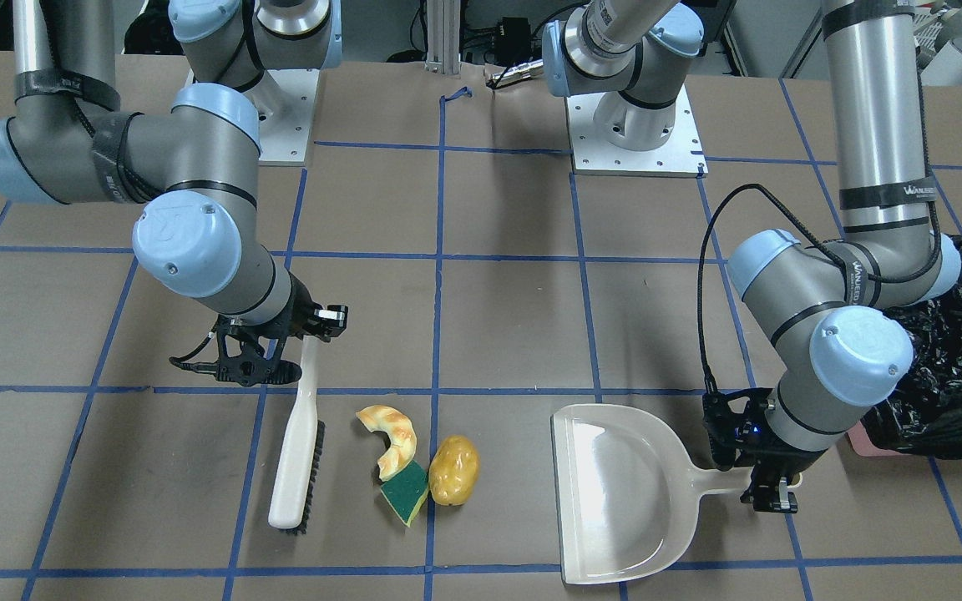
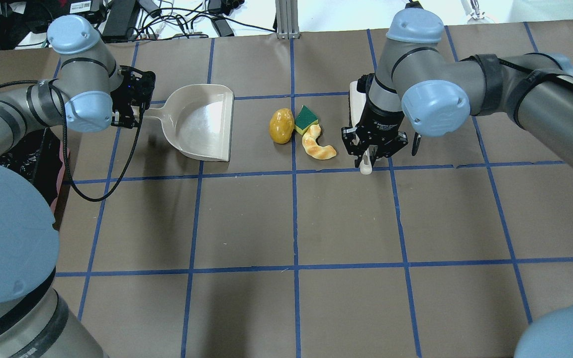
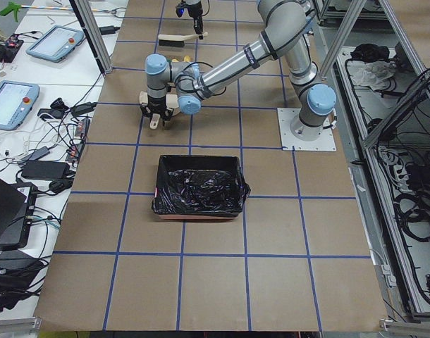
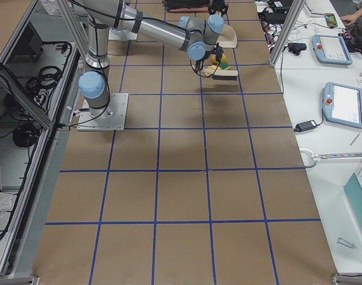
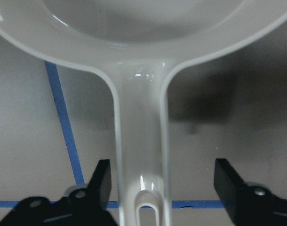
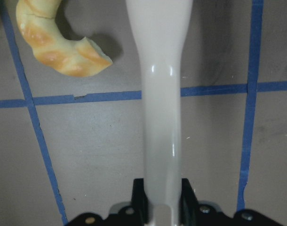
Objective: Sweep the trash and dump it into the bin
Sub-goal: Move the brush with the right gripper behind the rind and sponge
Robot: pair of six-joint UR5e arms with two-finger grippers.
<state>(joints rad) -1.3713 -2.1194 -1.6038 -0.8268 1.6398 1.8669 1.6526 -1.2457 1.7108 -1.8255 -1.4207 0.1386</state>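
Now, sweeping setup: right gripper [image 2: 373,151] clamps the brush [image 1: 293,467]; left gripper [image 5: 163,183] spread around the dustpan [image 1: 623,492] handle.
Close it squarely before sweeping trash [image 1: 453,470] panward.

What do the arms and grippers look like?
The left arm and right arm are silver-grey tubes with light-blue joint caps and black bands. The left gripper and right gripper are black; a black cable loops off the left wrist.

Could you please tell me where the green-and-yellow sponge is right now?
In the overhead view the sponge lies between the potato on its left and the brush on its right, against the croissant piece.
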